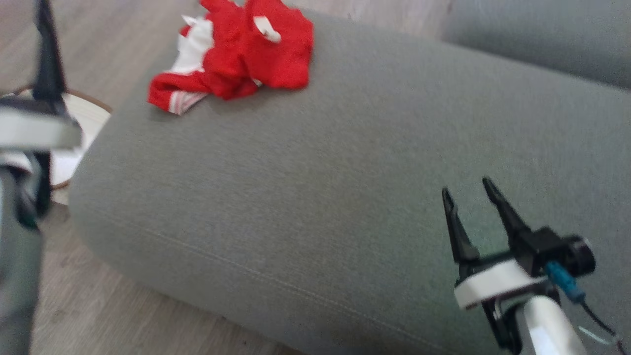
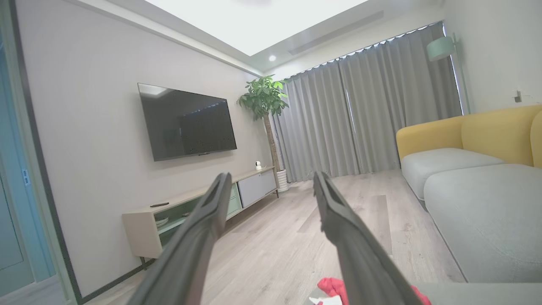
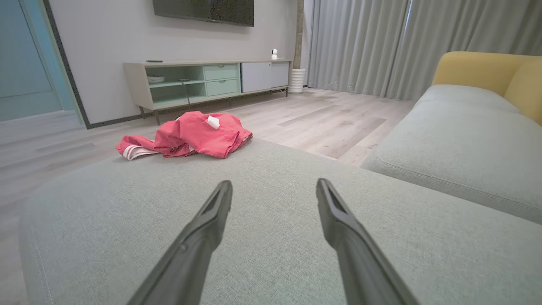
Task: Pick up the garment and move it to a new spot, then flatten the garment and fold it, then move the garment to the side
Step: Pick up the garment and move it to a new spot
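Setting: a home living room. A wall-mounted television (image 2: 186, 122) has a low cabinet (image 3: 220, 80) below it, a potted tree (image 2: 263, 97) and grey curtains (image 2: 364, 114) beside it, and a yellow-backed sofa (image 2: 487, 135) opposite it across the wood floor (image 2: 275, 237).

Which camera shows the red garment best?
The head view: the red garment lies large, seen from above, white parts clear, though its far edge is cropped. The right wrist view shows it whole but low and distant; the left wrist view catches a scrap at its bottom edge.
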